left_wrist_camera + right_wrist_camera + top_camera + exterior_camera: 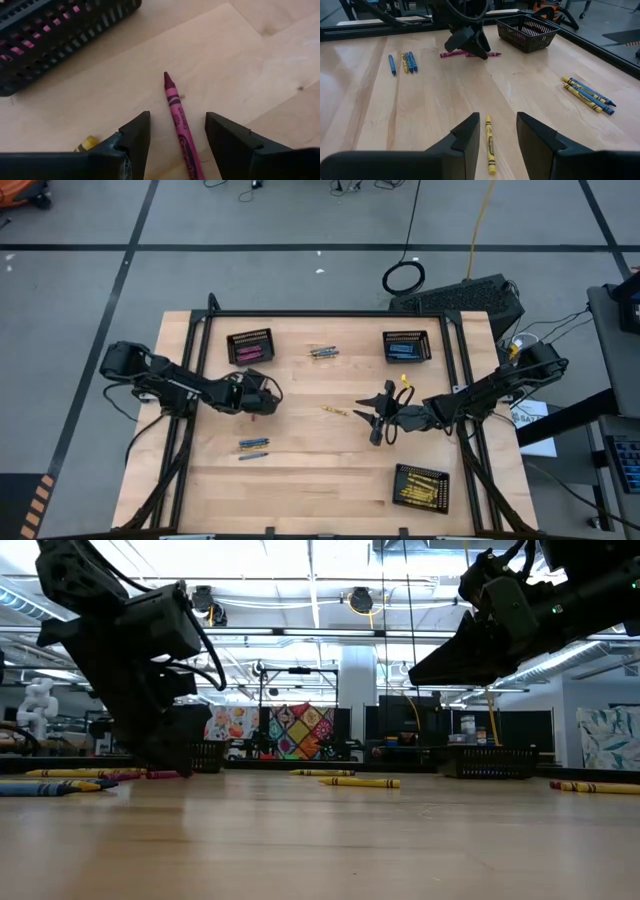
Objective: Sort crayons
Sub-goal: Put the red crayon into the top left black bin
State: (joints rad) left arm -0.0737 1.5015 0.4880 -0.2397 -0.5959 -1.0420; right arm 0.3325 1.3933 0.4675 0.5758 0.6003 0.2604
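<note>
A magenta crayon lies flat on the wooden table, between the open fingers of my left gripper, which stand on either side of it without touching. My left gripper is low over the table, near the pink-filled black basket. My right gripper is open and empty, raised above the table at its middle. In its wrist view a yellow crayon lies on the table ahead of the gap between its fingers; it also shows in the high view.
A basket with blue crayons stands at the far right and one with yellow crayons at the near right. Loose blue and yellow crayons lie at the far middle and the near left. A yellow crayon end lies beside my left finger.
</note>
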